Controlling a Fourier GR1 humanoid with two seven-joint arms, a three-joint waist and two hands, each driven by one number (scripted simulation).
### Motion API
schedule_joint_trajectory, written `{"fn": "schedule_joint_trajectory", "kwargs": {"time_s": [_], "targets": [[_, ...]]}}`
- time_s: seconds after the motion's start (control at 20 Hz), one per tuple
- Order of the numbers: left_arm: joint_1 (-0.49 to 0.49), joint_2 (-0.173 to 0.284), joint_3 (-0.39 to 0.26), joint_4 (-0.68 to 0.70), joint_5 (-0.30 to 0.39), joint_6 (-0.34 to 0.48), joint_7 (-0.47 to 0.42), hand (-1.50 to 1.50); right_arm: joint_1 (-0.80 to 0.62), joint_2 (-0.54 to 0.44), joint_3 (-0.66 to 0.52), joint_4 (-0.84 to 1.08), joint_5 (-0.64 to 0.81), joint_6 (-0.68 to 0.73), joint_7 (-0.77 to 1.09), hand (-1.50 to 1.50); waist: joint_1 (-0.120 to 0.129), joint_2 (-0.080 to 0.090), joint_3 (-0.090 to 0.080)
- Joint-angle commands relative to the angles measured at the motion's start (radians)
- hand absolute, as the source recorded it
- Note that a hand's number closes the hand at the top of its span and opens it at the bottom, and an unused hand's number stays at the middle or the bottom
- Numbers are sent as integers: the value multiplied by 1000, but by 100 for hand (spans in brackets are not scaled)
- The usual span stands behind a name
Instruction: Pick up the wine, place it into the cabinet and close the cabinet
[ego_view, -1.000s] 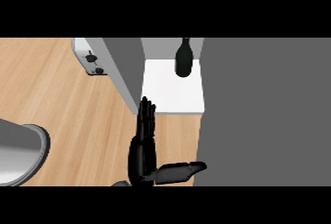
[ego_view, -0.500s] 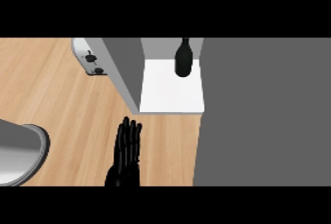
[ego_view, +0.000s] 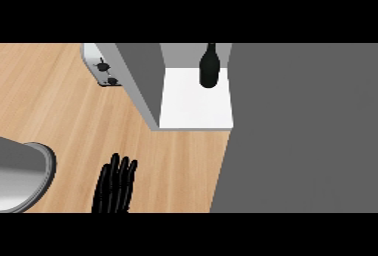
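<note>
I see the wine (ego_view: 209, 67) standing upright inside the cabinet (ego_view: 196, 107), toward the back of its white floor, dark against the pale interior. Nothing touches it, so I judge the placing step done and the closing step still ahead. The cabinet door (ego_view: 140, 80) stands open, swung out to the right of the opening as a broad grey panel; it will have to be pushed across the gap to finish.

One hand (ego_view: 114, 184) shows at the lower edge, left of the cabinet's front corner, fingers straight and together, pointing up the view and holding nothing. I cannot say for certain which hand it is; from its place left of centre I take it for the left. The other hand is out of view.

The tabletop (ego_view: 66, 120) is light wood grain. A grey rounded basin (ego_view: 22, 175) cuts in at the left edge, and a plate with two dark knobs (ego_view: 103, 72) sits just left of the cabinet. The plain grey door (ego_view: 303, 130) fills the right side.
</note>
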Motion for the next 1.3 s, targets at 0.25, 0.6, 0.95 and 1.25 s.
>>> {"fn": "schedule_joint_trajectory", "kwargs": {"time_s": [0.25, 0.6, 0.95, 1.25], "targets": [[151, 159, 111, -105, 63, -138, -62, -150, 114, 53, 138, -95, -160, -1, 108, 150, 6, -1, -1], [211, 229, 289, -160, 156, -219, -76, -150, 149, 68, 277, -132, -144, 11, 164, 150, 7, -1, -1], [297, 285, 464, -126, 284, -378, -105, -150, 142, 59, 480, -194, -69, 29, 190, 150, 5, -3, -2], [364, 350, 579, -124, 333, -454, -83, -150, 88, 103, 738, -151, 165, -121, 165, 150, 4, -9, -3]]}}
